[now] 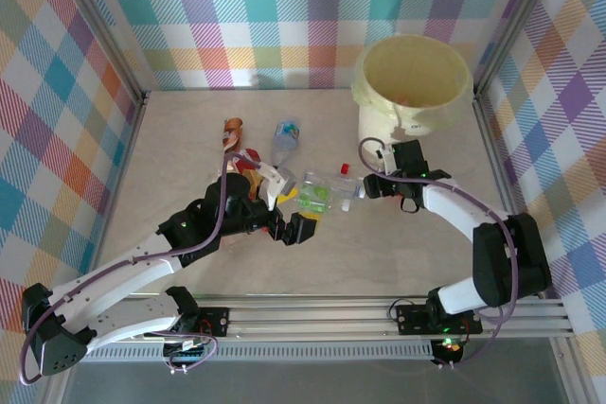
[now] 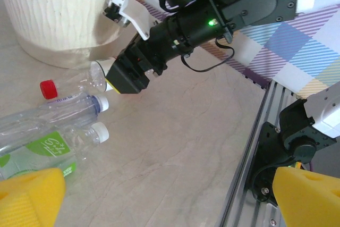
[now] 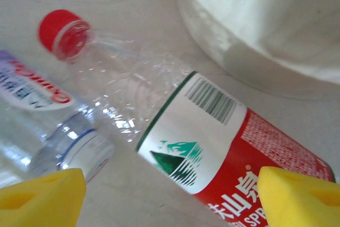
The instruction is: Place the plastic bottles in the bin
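Plainly, our right gripper (image 3: 170,198) is spread wide astride the red-label bottle (image 3: 223,131), not yet pinching it. Our left gripper (image 2: 170,200) gapes empty. The other bottles (image 1: 317,194) lie clustered at centre, with the bin (image 1: 383,125) at one o'clock of them. We judge the bottle light, thin-walled, slick and crushable: take the labelled waist, gently.
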### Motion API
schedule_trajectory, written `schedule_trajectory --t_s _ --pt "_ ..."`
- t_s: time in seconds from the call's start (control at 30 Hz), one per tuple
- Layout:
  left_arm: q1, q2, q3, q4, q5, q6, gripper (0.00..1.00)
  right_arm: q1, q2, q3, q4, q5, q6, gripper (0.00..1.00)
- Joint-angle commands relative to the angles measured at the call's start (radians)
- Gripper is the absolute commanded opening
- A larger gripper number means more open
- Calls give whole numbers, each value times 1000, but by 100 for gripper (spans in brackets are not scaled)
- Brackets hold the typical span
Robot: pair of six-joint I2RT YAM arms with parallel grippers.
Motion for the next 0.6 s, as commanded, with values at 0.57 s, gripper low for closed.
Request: schedule_trajectory --t_s 0.57 --pt "-7 -2 -5 33 6 -10 100 7 145 120 -108 123 -36 89"
